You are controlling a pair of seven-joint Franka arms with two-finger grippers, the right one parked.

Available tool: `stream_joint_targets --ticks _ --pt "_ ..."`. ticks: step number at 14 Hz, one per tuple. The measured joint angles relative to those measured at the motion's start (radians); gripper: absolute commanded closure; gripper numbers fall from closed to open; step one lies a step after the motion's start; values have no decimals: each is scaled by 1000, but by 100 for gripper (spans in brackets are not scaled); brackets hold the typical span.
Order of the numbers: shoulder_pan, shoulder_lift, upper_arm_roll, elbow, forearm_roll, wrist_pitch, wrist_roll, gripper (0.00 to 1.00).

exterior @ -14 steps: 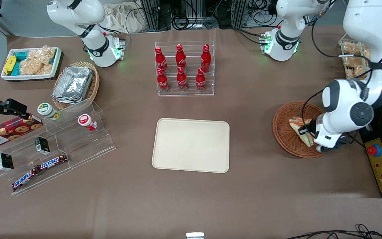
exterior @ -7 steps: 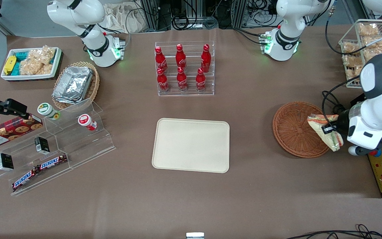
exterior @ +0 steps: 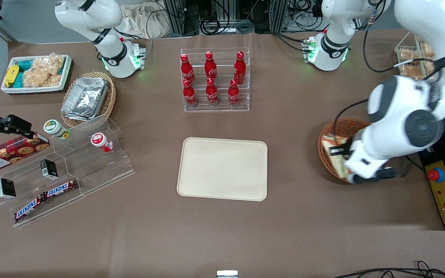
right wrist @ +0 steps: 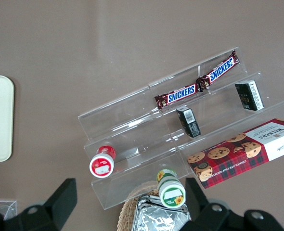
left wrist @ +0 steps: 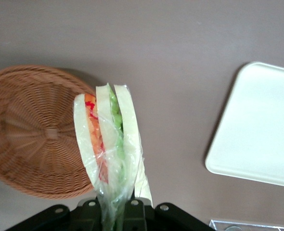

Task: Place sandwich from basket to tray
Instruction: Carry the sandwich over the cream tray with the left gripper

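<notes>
Wrist view: sandwich [left wrist: 108, 139] upright in hand [left wrist: 114, 211]

Brown table [exterior: 292, 216] carrying cream tray [exterior: 222, 168] at centre; bottle rack [exterior: 214, 80] farther from camera, wicker basket [exterior: 342, 133] toward working arm's end, gripper [exterior: 344, 154] above it, acrylic steps [exterior: 68, 170] toward parked arm's.

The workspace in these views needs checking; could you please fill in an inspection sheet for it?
Surface: brown table.
Job's things: sandwich held clear above the basket's edge; basket holds nothing; tray bare.
Clutter: cola bottles in a clear rack; stepped acrylic stand with Snickers bars, small boxes and jars; cookie box; foil containers; snack bin.
Gripper: shut on the sandwich's wrap, over the basket's edge.
Cables: some at the table's edge nearest the camera.
Surroundings: control box with red button.
</notes>
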State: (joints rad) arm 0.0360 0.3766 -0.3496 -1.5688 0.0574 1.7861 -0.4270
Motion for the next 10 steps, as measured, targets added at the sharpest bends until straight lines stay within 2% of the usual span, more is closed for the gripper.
stream_joint_targets --ticks 4,10 --pt "-118 79 -2 2 21 146 -34 98" --pt "-238 204 -3 6 37 299 -80 97"
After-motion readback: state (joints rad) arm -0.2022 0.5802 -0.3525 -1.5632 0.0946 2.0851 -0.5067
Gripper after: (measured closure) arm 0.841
